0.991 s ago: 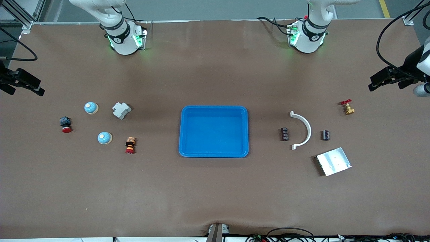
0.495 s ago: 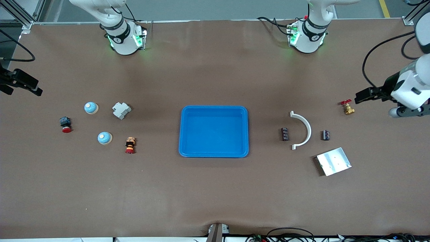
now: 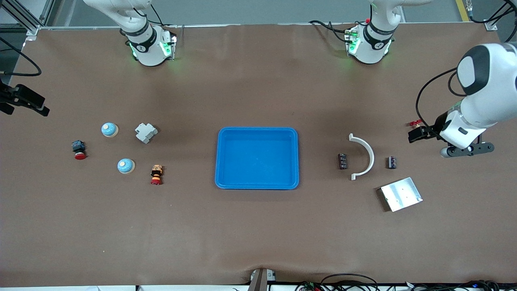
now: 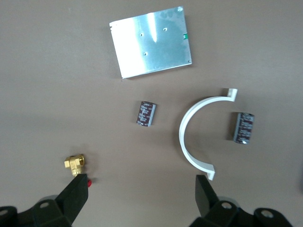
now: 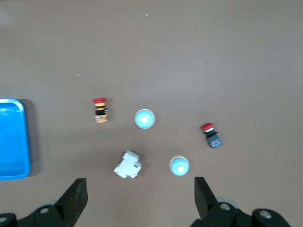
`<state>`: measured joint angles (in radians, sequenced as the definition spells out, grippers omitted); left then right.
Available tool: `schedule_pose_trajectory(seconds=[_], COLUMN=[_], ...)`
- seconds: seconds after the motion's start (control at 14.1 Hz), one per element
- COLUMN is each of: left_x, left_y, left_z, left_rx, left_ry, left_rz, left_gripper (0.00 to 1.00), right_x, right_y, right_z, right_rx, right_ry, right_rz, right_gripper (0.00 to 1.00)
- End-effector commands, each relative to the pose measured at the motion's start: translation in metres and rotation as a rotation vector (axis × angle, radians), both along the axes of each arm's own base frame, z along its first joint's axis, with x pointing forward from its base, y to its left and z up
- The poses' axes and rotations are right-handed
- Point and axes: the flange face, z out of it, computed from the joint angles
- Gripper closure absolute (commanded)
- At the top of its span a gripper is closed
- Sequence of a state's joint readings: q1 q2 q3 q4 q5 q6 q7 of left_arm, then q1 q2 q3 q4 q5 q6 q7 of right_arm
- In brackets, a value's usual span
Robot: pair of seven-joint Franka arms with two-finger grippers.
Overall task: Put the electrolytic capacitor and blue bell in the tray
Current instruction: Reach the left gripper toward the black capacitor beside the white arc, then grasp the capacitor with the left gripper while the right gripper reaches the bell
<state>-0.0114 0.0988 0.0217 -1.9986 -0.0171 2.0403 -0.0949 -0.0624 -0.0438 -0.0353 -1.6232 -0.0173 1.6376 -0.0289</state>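
Observation:
The blue tray (image 3: 257,158) lies empty at the table's middle; its end shows in the right wrist view (image 5: 12,142). Two dark capacitors (image 3: 342,161) (image 3: 391,162) lie toward the left arm's end, one on each side of a white curved bracket; both show in the left wrist view (image 4: 243,127) (image 4: 146,113). Two blue bells (image 3: 109,129) (image 3: 126,166) stand toward the right arm's end, also in the right wrist view (image 5: 179,166) (image 5: 144,118). My left gripper (image 3: 416,134) (image 4: 141,194) is open and empty over the brass valve. My right gripper (image 3: 40,108) (image 5: 139,201) is open and empty above the table's edge.
A white curved bracket (image 3: 363,155), a silver plate (image 3: 400,194) and a brass valve with a red handle (image 3: 413,123) lie near the capacitors. A white breaker (image 3: 146,132), a red pushbutton (image 3: 78,149) and a red-and-yellow button (image 3: 156,174) lie near the bells.
My left arm has swung in from the table's end, and its gripper now hangs over the brass valve. My right gripper has hardly moved. Nothing on the table has shifted.

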Motion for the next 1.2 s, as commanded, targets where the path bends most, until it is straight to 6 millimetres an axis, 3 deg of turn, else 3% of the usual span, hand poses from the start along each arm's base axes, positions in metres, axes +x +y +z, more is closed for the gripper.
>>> schedule_pose_trajectory(seconds=[0.0,0.21,0.42,0.85,1.13], left_x=[0.007,0.016,0.027,0.053,0.06], left_y=[0.0,-0.005,-0.007,-0.008,-0.011], left_z=[-0.031,-0.06,-0.089,-0.123,-0.156], left_rx=[-0.001,0.0,0.003,0.005,0.01], left_ry=[0.015,0.024,0.042,0.063,0.019], left_rz=[-0.002,-0.009,-0.018,-0.136,-0.174], left_gripper=[0.0,0.0,0.0,0.0,0.0], right_x=[-0.005,-0.006,-0.007,0.004,0.027], right_y=[-0.005,-0.019,-0.029,-0.031,-0.027], right_z=[0.0,-0.014,-0.048,-0.115,-0.158], right_rx=[-0.027,-0.024,0.011,0.025,0.025], right_ry=[0.009,0.034,0.062,-0.013,0.001], right_rz=[0.014,-0.013,-0.038,-0.048,-0.051], right_gripper=[0.0,0.0,0.0,0.0,0.0])
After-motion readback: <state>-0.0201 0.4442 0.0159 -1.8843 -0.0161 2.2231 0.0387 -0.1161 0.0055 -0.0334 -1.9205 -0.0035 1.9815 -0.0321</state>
